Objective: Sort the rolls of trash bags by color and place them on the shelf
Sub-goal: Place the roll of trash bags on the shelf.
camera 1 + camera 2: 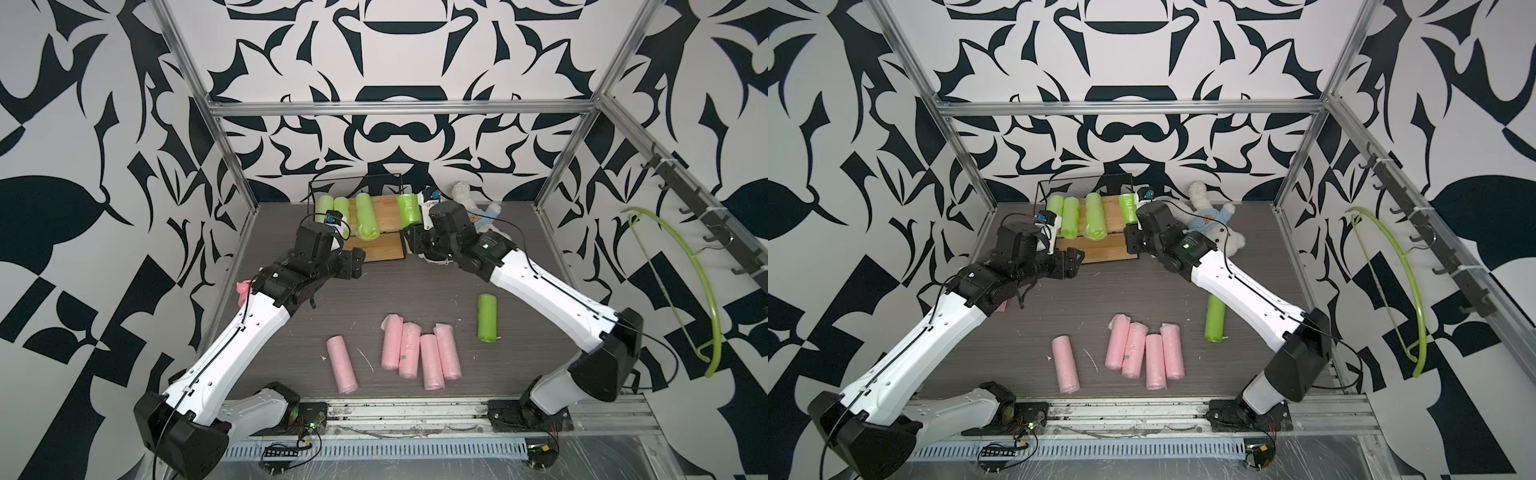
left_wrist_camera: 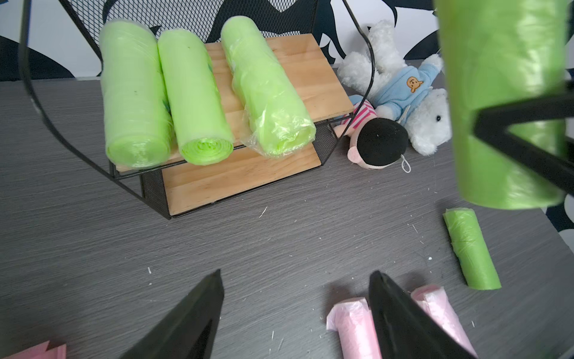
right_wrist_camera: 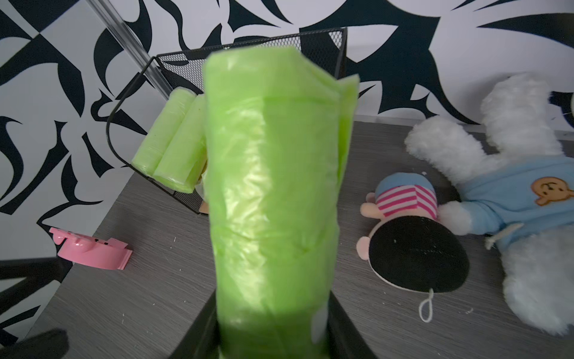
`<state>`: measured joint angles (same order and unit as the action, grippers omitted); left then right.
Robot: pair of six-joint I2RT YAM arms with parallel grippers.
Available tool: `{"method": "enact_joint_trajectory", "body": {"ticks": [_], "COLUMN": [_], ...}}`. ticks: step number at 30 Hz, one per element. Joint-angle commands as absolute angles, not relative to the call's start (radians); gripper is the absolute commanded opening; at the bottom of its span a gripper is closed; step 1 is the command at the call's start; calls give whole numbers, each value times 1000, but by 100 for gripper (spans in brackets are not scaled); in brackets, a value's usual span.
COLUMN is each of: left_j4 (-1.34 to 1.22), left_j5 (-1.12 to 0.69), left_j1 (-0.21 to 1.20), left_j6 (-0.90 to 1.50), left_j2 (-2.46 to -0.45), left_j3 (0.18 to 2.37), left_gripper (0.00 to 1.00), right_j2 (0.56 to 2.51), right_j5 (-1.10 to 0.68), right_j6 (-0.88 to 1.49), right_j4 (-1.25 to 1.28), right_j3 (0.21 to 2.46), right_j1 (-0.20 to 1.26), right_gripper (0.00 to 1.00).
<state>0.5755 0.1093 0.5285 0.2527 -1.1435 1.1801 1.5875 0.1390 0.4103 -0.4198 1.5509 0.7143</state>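
Three green rolls [image 2: 192, 96] lie on the shelf [image 2: 239, 177], upper board. Right pincer [image 1: 413, 243] clamps a fourth green roll [image 3: 273, 186] by its end, plush toys [image 2: 403, 93] just beyond; left pincer [image 2: 296, 279] gapes empty.

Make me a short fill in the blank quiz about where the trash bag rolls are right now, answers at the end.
1. The right gripper is shut on a ____ roll.
2. ____ green rolls lie on the shelf's upper board.
3. All ____ pink rolls lie on the table.
4. The left gripper is open and holds ____.

Answers: green; Three; five; nothing.
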Motion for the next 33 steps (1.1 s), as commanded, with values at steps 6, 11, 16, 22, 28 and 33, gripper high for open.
{"method": "enact_joint_trajectory", "body": {"ticks": [6,11,16,22,28,33], "left_j4": [620,628,633,638,637,635], "left_j5": [117,117,120,124,126,129], "left_j1": [525,524,525,524,525,525], "left_j6": [233,234,228,221,219,219], "left_j2": [-1108,-1096,-1086,-1071,-1068,-1068], "left_j3": [1201,1210,1213,1212,1204,1195], "left_gripper": [81,81,81,81,81,81], "right_j2": [1725,1834,1933,2037,2103,2133], "right_j5": [158,234,289,350,345,323], "right_j6": [419,420,413,414,416,414], "right_j4": [-349,-381,-429,-523,-590,-592], "right_j3": [1785,1911,2031,2156,2228,2254], "right_j1": [721,721,721,721,721,721], "right_gripper": [42,42,42,42,43,44]}}
